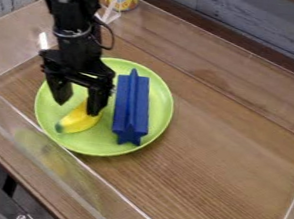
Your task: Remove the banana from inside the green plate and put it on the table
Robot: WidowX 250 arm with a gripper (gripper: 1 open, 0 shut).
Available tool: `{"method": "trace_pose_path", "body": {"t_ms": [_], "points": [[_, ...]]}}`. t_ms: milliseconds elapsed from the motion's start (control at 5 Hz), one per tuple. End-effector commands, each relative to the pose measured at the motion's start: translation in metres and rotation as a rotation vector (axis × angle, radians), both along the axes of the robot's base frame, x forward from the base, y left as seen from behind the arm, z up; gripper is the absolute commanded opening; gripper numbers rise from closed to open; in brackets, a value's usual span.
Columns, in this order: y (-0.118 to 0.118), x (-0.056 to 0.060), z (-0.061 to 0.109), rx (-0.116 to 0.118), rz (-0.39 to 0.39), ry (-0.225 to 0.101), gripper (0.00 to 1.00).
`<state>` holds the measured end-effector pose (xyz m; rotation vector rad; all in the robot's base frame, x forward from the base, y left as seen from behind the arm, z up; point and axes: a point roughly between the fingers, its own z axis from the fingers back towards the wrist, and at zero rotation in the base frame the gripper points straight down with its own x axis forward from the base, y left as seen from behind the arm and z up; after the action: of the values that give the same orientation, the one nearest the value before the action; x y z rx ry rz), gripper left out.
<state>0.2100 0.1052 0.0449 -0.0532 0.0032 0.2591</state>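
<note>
The banana (77,122) lies inside the green plate (164,104), toward its 8 o'clock rim. The gripper (77,100) points down over the banana's upper end, fingers spread wide, pinching nothing. A blue block (131,107) lies at the plate's 3 o'clock side on the table (224,161).

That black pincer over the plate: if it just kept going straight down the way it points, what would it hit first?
Most likely the small yellow toy banana lying in the round lime-green plate. The open black pincer points down over its upper end, though one view leaves depth uncertain.
</note>
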Motion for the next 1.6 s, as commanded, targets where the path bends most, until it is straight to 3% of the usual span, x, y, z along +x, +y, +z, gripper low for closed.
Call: {"method": "trace_pose_path", "body": {"t_ms": [0, 200, 400, 800, 1200, 1400], "points": [[-0.002, 0.008, 0.002, 0.019, -0.015, -0.048, 1.0], [-0.009, 0.01, -0.009, 0.016, -0.028, -0.046, 1.0], [-0.01, 0.014, -0.018, 0.011, -0.117, -0.047, 0.0], [-0.014, 0.02, -0.019, 0.009, -0.305, -0.045, 0.0], [-0.019, 0.018, -0.004, 0.013, -0.283, -0.041, 0.0], [-0.015, 0.018, 0.002, 0.016, -0.233, -0.039, 0.0]]}}
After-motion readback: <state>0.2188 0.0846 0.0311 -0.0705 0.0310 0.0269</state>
